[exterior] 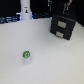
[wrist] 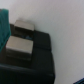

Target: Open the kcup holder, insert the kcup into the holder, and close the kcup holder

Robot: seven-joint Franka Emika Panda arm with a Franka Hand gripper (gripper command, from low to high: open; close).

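- You have the kcup holder [exterior: 63, 26], a black boxy unit with two stacked drawer-like front panels carrying pale marks, sitting on the white table [exterior: 45, 55] towards the exterior view's right, at the far side.
- The kcup [exterior: 26, 55], a small white cylindrical cup with a green top, stands upright on the table nearer the camera and towards the exterior view's left, well apart from the holder.
- The white robot gripper [exterior: 25, 11] shows at the far edge of the exterior view, close to the holder. The picture is too blurred there, so you cannot tell how wide its jaws stand or whether they hold anything.
- The wrist view shows a dark block [wrist: 25, 47] with pale boxy shapes on it; it is the kcup holder seen close up, so you can use it for aiming.
- Both panels look closed, so judge the opening step as not yet done.
- Risk: the holder looks free-standing. A pull on a panel could drag the whole box across the table instead of opening it.
- Risk: with two similar panels, you may catch the wrong one, or the seam between them.
- Risk: the kcup is small and light. An off-centre approach could tip it, and it would roll.
- Risk: travelling low between the two could sweep the cup aside.
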